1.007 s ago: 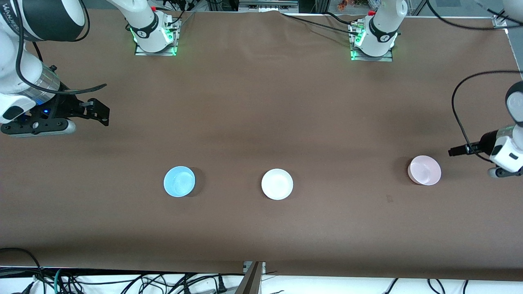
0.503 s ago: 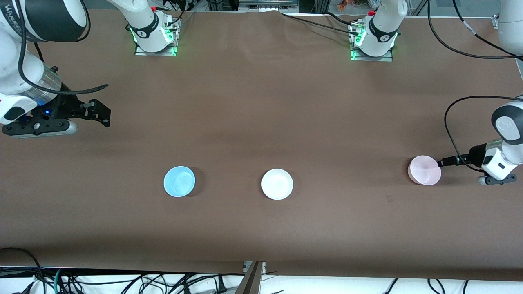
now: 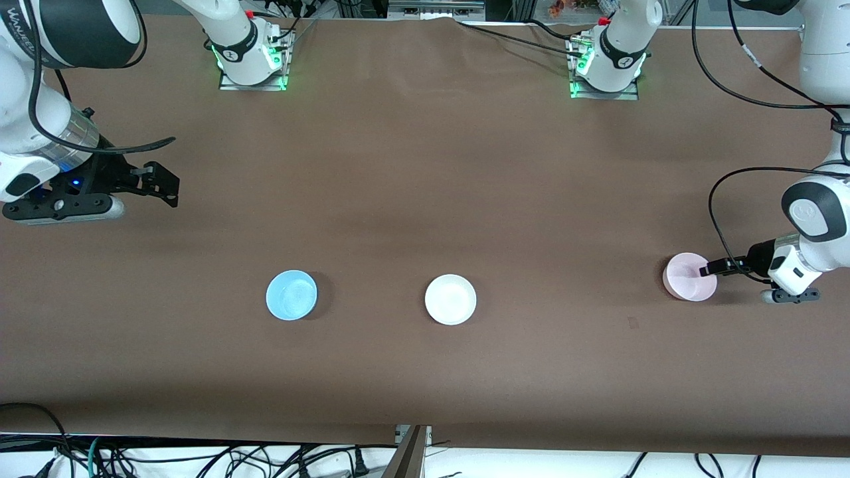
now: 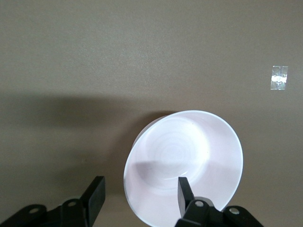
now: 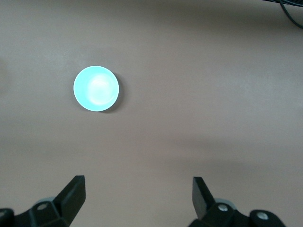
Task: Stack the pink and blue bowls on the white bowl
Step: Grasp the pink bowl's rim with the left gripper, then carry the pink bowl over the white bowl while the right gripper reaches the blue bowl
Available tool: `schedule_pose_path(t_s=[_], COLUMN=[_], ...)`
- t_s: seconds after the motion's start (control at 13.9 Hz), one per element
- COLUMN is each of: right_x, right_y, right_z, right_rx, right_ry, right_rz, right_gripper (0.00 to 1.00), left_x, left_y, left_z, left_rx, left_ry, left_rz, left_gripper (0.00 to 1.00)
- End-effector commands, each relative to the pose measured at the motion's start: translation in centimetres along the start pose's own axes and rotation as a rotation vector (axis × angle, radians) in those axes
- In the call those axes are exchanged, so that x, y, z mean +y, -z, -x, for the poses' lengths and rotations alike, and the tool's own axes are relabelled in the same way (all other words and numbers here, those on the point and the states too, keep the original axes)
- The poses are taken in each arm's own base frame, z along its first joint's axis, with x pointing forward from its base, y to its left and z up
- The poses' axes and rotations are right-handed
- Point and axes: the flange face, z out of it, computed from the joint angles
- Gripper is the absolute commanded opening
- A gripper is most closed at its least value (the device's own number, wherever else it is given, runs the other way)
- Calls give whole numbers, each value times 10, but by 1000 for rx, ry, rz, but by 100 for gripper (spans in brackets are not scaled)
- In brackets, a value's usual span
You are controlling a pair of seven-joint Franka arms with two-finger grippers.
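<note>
The pale pink bowl point(image 3: 687, 284) stands upright toward the left arm's end of the table. My left gripper point(image 3: 709, 270) is open at its rim. In the left wrist view the bowl point(image 4: 184, 146) looks whitish. My left gripper point(image 4: 139, 185) straddles its wall, with one finger point(image 4: 183, 189) inside and the other point(image 4: 96, 190) outside. The white bowl point(image 3: 450, 299) sits mid-table. The light blue bowl point(image 3: 291, 295) sits beside it toward the right arm's end and shows in the right wrist view point(image 5: 96, 88). My right gripper point(image 3: 167, 186) waits open and empty, high over bare table point(image 5: 137, 187).
The two arm bases point(image 3: 252, 61) point(image 3: 607, 65) stand along the table's edge farthest from the front camera. A small tape mark point(image 3: 633, 323) lies near the pink bowl and shows in the left wrist view point(image 4: 279, 77). Cables hang at the table's near edge point(image 3: 199, 458).
My left gripper has come in from the table's end and lowered onto the pink bowl's rim. The bowls have not moved. The right arm has stayed almost still.
</note>
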Motion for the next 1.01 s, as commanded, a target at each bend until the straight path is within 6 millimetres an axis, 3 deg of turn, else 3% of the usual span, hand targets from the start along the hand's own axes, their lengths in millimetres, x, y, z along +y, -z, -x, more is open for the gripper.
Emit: schedule_pose_path(t_s=[0.0,0.29,0.72,0.79,0.93], right_x=[0,0,0,1,3], right_y=[4,4,4,4,3], right_z=[0,0,0,0,-1], right_rx=[8,8,8,8,11], right_ry=[-9,-9,-9,-11,-11], right_rz=[8,8,8,8,11], right_gripper=[100,100,100,100,100], left_x=[-2,-2,8,20,66], left_y=[-1,0,13,20,38], left_z=[1,1,-4,-8,-25], left_rx=[22,24,37,38,29], left_ry=[-24,-21,-11,-13,-19], left_rz=[22,22,41,63,96], left_gripper=[49,0,0,0,0])
